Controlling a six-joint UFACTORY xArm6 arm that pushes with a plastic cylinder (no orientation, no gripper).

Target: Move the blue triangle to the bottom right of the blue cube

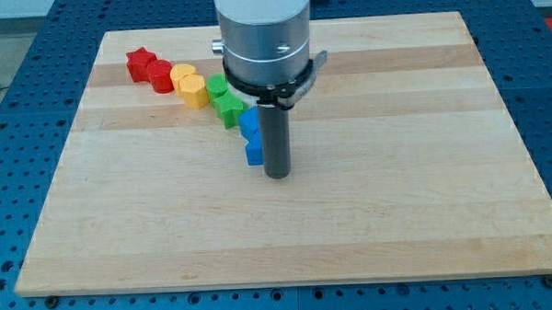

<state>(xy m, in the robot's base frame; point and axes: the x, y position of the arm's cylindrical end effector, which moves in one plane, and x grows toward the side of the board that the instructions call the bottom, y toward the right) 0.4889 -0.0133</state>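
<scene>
Two blue blocks sit just left of my rod near the board's middle. The upper one (249,124) and the lower one (254,153) touch each other; the rod hides their right sides, so I cannot tell which is the triangle and which the cube. My tip (277,176) rests on the board just right of and slightly below the lower blue block, touching or almost touching it.
A diagonal chain of blocks runs up-left from the blue ones: two green blocks (225,105) (216,86), two yellow blocks (194,91) (182,74), a red cylinder (159,76) and a red star (140,62). The wooden board (397,188) lies on a blue perforated table.
</scene>
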